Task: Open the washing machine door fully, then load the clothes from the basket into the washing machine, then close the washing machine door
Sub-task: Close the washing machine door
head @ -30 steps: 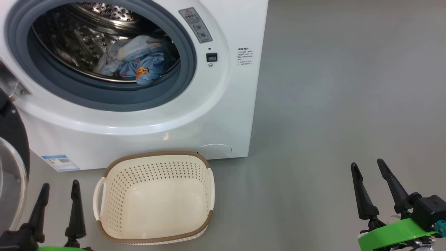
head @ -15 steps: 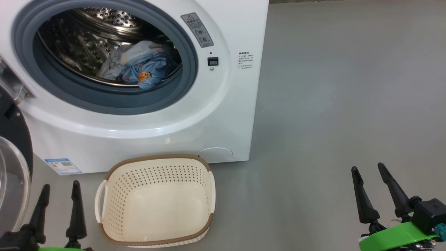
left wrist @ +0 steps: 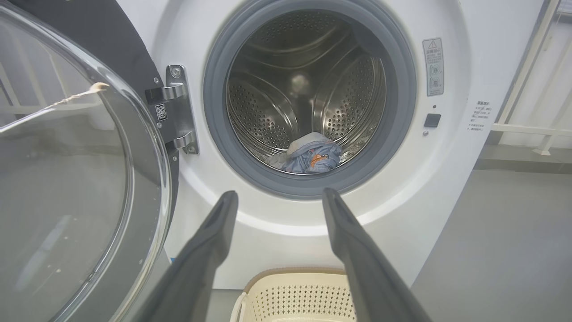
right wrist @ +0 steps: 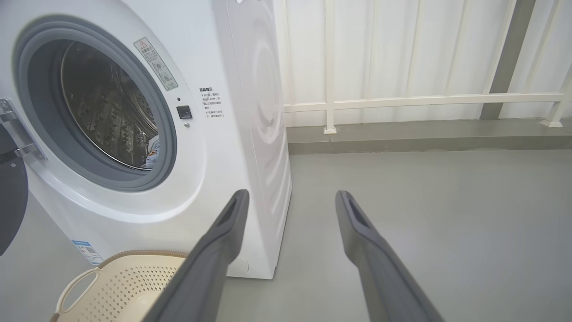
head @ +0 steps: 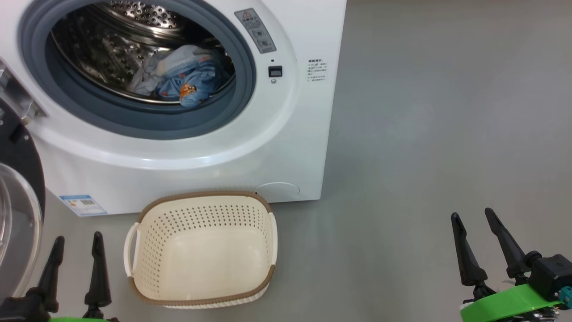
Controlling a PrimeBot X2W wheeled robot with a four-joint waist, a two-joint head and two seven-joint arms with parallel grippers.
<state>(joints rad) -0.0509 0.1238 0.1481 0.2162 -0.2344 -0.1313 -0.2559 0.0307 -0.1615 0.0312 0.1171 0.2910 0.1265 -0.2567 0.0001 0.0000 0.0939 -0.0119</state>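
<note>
The white washing machine [head: 286,134] stands with its drum exposed, and the blue bear-print clothes [head: 185,78] lie inside on the steel drum floor, also seen as clothes [left wrist: 313,156] in the left wrist view. Its black door [head: 18,192] with the glass bowl [left wrist: 67,179] hangs swung out at the left. The cream basket [head: 201,248] sits on the floor before the machine with nothing in it. My left gripper [head: 77,239] is open, low beside the basket's left handle. Far right, my right gripper [head: 473,215] is open over bare floor.
Grey floor [head: 424,134] stretches to the right of the machine. A white railing [right wrist: 402,100] and pale wall panels run behind it. The door hinge [left wrist: 176,109] juts out at the opening's left side.
The head camera has shifted slightly, so the machine and basket sit a little differently in the picture. Both grippers stay open and have moved along with the camera.
</note>
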